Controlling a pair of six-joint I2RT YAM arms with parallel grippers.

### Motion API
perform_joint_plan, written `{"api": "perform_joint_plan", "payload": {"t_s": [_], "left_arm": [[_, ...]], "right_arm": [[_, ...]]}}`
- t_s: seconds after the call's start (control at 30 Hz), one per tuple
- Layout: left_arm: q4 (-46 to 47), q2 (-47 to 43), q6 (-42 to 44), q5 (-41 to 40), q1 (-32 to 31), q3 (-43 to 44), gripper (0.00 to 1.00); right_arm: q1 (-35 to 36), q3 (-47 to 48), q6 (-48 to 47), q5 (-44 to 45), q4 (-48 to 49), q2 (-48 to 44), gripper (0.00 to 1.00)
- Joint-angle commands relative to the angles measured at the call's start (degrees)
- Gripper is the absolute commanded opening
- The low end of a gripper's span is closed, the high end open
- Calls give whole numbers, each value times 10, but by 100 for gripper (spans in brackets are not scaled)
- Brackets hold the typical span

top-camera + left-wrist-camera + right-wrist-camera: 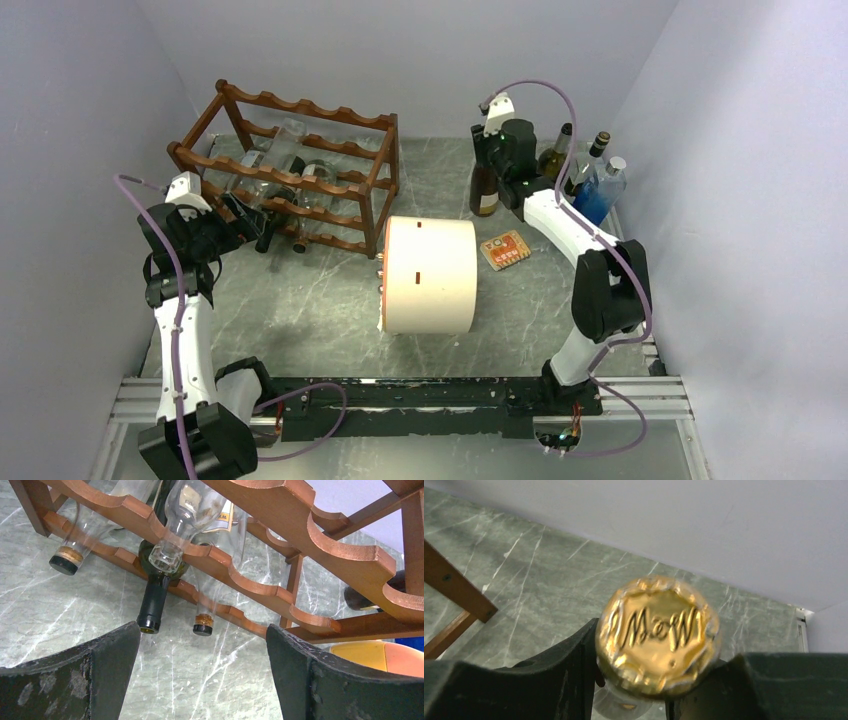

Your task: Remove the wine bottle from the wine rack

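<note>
Jaws of the right gripper (664, 680) pinch the neck of a gold-capped wine bottle (656, 637), which is being set upright on the table (330, 300) with the wine rack (300, 170) well off to its left. The left gripper (202, 680) gapes wide, with a dark bottle (152, 605) poking from the rack just ahead.
</note>
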Motion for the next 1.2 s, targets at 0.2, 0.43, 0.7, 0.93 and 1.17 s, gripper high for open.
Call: {"api": "perform_joint_plan", "payload": {"t_s": [0.2,0.43,0.7,0.93,1.17], "left_arm": [[21,-3,13,26,-4,-4,100],[25,-6,14,34,-6,-6,100],[24,-18,15,27,-10,-8,100],[22,-23,15,17,-18,-9,100],[17,-25,16,4,-25,-7,100]], "right_arm": [[-19,-9,36,59,229,-35,0],[-20,-54,54,71,231,-54,0],[-19,-47,49,49,198,-51,35],[-18,-34,30,40,167,-61,59],[-17,-34,14,26,152,-77,70]]}}
